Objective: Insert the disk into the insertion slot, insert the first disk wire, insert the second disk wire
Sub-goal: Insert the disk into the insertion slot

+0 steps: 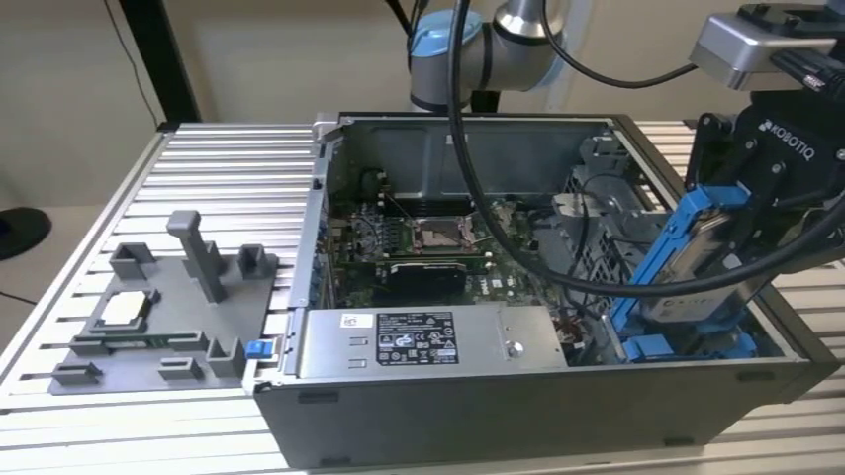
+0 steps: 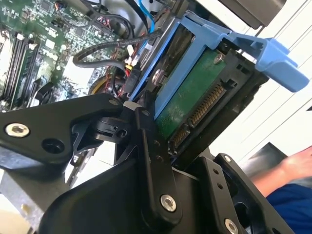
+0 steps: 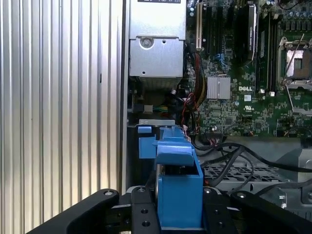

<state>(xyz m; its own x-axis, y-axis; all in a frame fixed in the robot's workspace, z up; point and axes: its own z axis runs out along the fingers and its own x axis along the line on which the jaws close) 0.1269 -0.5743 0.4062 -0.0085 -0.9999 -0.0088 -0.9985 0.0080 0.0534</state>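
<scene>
My gripper (image 1: 723, 213) is closed on the disk (image 1: 676, 259). In the first wrist view my two black fingers (image 3: 141, 214) press the blue carrier frame from either side, nothing else between them. In the second wrist view one finger lies along the edge of the carrier. The drive's green circuit-board face and its row of connector pins are turned toward the camera.

In the exterior view I hold the disk steeply tilted at about three o'clock. Its upper end leans toward one o'clock, and its lower end is down at the insertion slot (image 1: 647, 348), the bay with blue tabs in the computer case (image 1: 528, 416) corner at four o'clock. The disk does not lie flat in the bay. I cannot tell whether its lower edge has entered the rails.

Black cables (image 1: 458, 129) hang from the arm and sweep across the open case close beside the disk. The motherboard (image 1: 422, 242) sits mid-case. The grey power-supply box (image 1: 422, 341) lies along the near wall at six o'clock, just beside the slot.

The case rests on a ribbed aluminium table (image 1: 225, 168). A grey plastic fixture (image 1: 165, 317) stands on the table at eight o'clock, right beside the case. In the second wrist view a person's hand (image 2: 295, 163) shows beyond the case wall.
</scene>
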